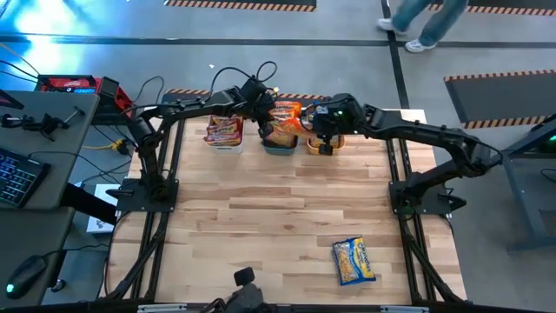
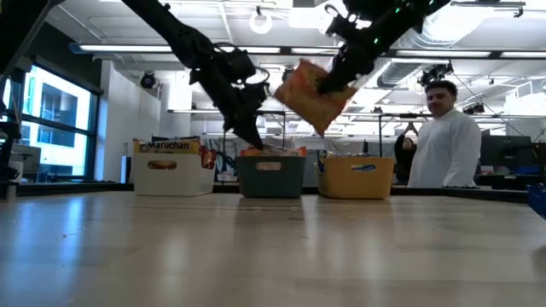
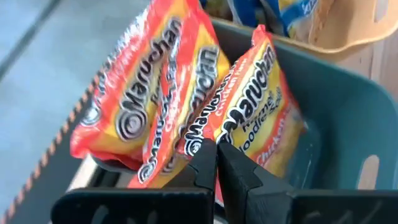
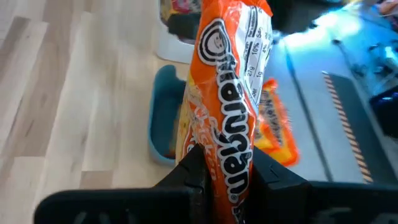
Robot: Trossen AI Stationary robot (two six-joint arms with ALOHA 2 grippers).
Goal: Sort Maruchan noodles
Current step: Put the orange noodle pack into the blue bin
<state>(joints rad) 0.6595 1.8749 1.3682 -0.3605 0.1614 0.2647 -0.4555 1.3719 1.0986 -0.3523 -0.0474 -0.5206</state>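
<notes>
An orange Maruchan packet (image 2: 309, 95) is lifted above the teal bin (image 2: 270, 176), shut in my right gripper (image 2: 331, 78). In the high view the packet (image 1: 285, 120) shows over the teal bin (image 1: 280, 146). My left gripper (image 3: 216, 163) is shut, its tips down in the teal bin (image 3: 339, 106) among the orange packets (image 3: 155, 87) standing there. Pink-red packets (image 1: 224, 129) fill the white bin (image 1: 228, 146). Blue-and-yellow packets (image 3: 292, 9) sit in the orange bin (image 1: 326, 143). One blue-and-yellow packet (image 1: 354, 261) lies flat on the table's near right part. My right gripper pinches the orange packet between its two fingers (image 4: 191, 177), across the flat faces near one end (image 4: 231, 163). The packet is lifted clear and sticks out beyond the fingers, tilted, over the teal bin. My left gripper's shut fingertips (image 3: 205, 163) lie against an orange packet (image 3: 249, 118) in the teal bin; whether they pinch it I cannot tell.
The three bins stand in a row at the table's far edge. The wooden table top (image 1: 287, 209) spreads out in front of them. A person in white (image 2: 444, 145) stands behind the table in the room, and a desk with a keyboard (image 1: 17, 178) is off to the left.
</notes>
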